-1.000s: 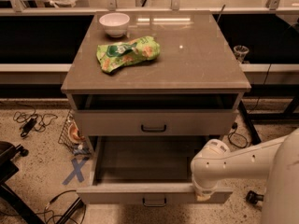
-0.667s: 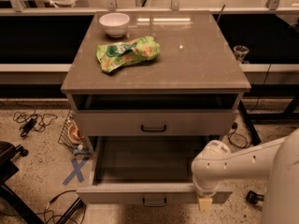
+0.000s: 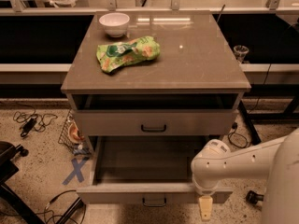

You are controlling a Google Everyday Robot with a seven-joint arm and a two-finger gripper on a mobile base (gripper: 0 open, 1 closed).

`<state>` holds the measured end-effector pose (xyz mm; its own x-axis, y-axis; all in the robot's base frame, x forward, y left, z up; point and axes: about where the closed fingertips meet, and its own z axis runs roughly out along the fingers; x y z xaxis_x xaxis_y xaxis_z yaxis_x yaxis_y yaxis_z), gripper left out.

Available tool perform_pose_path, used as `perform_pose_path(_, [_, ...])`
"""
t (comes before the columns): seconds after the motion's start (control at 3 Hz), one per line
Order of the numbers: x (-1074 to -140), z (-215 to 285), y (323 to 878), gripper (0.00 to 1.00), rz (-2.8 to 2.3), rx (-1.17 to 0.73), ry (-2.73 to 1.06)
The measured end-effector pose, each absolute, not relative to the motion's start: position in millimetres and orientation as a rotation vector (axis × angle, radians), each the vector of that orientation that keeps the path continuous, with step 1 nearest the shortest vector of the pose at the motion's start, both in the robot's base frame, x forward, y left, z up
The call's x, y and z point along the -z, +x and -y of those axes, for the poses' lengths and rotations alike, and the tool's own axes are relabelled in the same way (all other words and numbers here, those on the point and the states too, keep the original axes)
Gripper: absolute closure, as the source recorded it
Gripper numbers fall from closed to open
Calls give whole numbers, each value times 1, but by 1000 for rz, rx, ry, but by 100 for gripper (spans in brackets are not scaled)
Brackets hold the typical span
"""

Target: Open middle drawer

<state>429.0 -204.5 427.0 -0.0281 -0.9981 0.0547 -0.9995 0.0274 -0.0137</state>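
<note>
The middle drawer stands pulled far out from the grey-taupe cabinet, showing its plain grey inside. Its small black bar handle sits at the centre of the low front. My gripper hangs at the end of the white arm, just in front of the drawer front's right part. It is to the right of the handle and apart from it, with only a beige tip showing below the wrist.
The taller-fronted drawer above is slightly out. On the cabinet top lie a green snack bag and a white bowl. Cables, a wire basket and a blue tape cross lie on the floor at left.
The gripper has opened wider in front of the drawer's right side. The drawer stays as far out as before.
</note>
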Motion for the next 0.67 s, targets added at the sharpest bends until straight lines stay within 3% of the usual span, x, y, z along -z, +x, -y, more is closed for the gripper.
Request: perform_pose_path(0.67, [-462,214,465,39,2320,-91,2059])
